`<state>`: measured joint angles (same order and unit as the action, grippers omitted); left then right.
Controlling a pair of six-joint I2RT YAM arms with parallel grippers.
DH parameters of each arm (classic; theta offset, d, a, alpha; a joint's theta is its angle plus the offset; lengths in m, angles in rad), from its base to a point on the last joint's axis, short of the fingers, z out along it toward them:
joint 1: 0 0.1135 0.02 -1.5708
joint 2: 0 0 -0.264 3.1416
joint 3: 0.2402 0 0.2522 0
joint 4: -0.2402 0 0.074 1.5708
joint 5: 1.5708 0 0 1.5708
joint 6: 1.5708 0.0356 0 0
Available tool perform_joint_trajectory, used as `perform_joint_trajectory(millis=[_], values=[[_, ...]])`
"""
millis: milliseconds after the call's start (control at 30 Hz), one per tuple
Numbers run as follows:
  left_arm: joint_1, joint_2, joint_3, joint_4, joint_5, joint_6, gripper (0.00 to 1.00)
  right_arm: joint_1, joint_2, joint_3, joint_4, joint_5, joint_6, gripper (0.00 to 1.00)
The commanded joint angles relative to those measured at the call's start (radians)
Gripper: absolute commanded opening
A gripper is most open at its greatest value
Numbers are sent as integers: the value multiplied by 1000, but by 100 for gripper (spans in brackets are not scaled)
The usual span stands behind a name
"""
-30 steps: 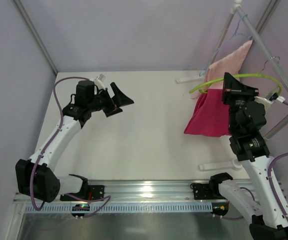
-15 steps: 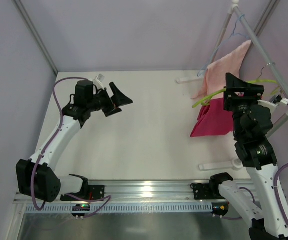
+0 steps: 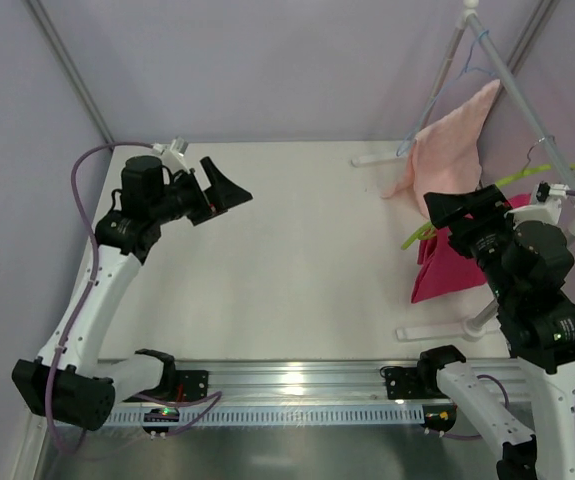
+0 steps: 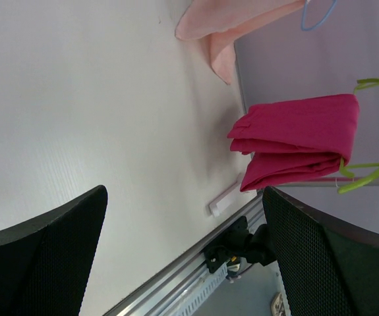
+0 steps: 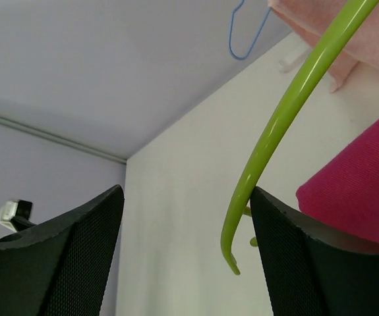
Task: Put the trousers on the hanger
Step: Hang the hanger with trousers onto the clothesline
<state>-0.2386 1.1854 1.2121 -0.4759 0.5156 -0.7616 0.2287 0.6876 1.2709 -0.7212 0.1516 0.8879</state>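
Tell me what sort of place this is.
Likely a robot lab test cell: a white table walled by plain panels, two arms bolted to a metal rail, and a rack hanging a towel and trousers.

Items counted: we found two hangers, a lime-green hanger (image 5: 281, 122) and a light-blue hanger (image 4: 311, 29); one pair of trousers (image 3: 445, 270); one towel (image 3: 452, 140); two grippers: left gripper (image 3: 222, 190), right gripper (image 3: 467, 215).

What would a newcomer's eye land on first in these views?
The bright magenta trousers, folded over the lime-green hanger, at the right by the rack. The right gripper sits open around the hanger's bar, and a pale pink towel drapes from the rack above. The left gripper hangs open over the left side of the table.
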Motion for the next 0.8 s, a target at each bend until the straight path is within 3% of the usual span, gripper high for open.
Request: perform_joint_trajectory(millis=[0, 33, 67, 133, 267, 433, 600, 767], values=[[7, -84, 46, -73, -17, 67, 100, 4, -25, 61, -138, -138, -199, 79], [9, -125, 41, -93, -26, 76, 100, 4, -33, 51, -136, -206, -229, 82], [9, -144, 35, -119, -32, 100, 100, 6, -40, 39, -123, -310, -256, 94], [9, -185, 33, -156, -46, 137, 100, 6, -54, 28, -115, -383, -324, 100], [7, -268, 63, -245, -114, 200, 100, 6, -34, 65, -155, -402, -362, 100], [7, -288, 121, -276, -89, 194, 100, 9, 47, 117, -124, -581, -357, 100], [7, -287, 115, -233, -9, 166, 100, 67, 148, 209, -130, -619, -351, 99], [9, -280, 128, -221, 9, 171, 100, 262, 256, 315, -135, -416, -343, 100]])
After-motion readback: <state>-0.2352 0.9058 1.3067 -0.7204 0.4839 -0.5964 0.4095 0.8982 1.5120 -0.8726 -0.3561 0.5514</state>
